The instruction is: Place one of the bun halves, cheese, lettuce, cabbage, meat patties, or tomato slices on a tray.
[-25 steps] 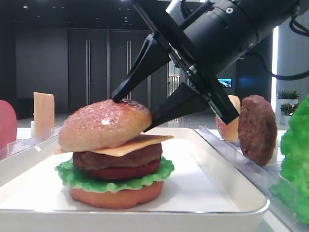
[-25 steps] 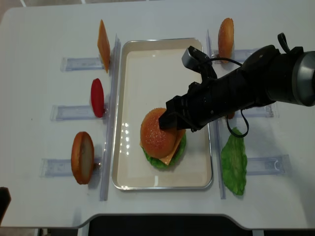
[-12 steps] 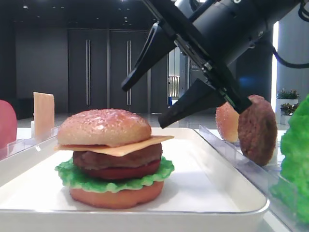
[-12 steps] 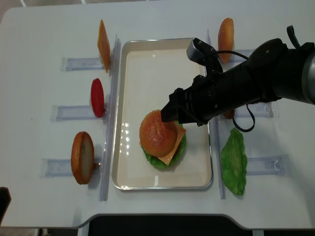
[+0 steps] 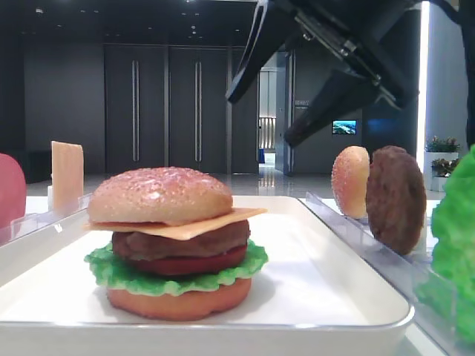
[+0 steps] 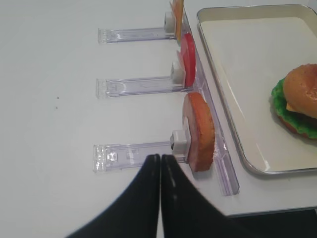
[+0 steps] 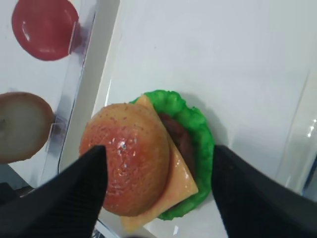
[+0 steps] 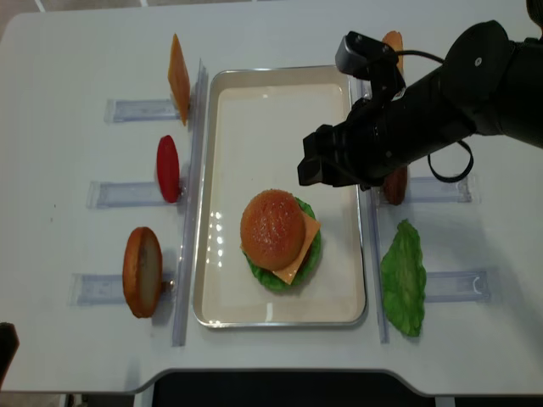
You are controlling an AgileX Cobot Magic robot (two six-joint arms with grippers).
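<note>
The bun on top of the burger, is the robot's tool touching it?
Apart. In the low exterior high view, the open right tool hangs above the bun top, dark background showing between them.

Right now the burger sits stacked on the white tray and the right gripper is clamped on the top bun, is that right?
Not quite. The burger does sit stacked on the white tray, but the right gripper is open and lifted clear above the top bun, touching nothing. The low exterior view shows the gap; the right wrist view shows its fingers spread either side.

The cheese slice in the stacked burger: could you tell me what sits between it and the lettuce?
In the low side view, a meat patty and below it a tomato slice lie between the cheese and lettuce.
</note>
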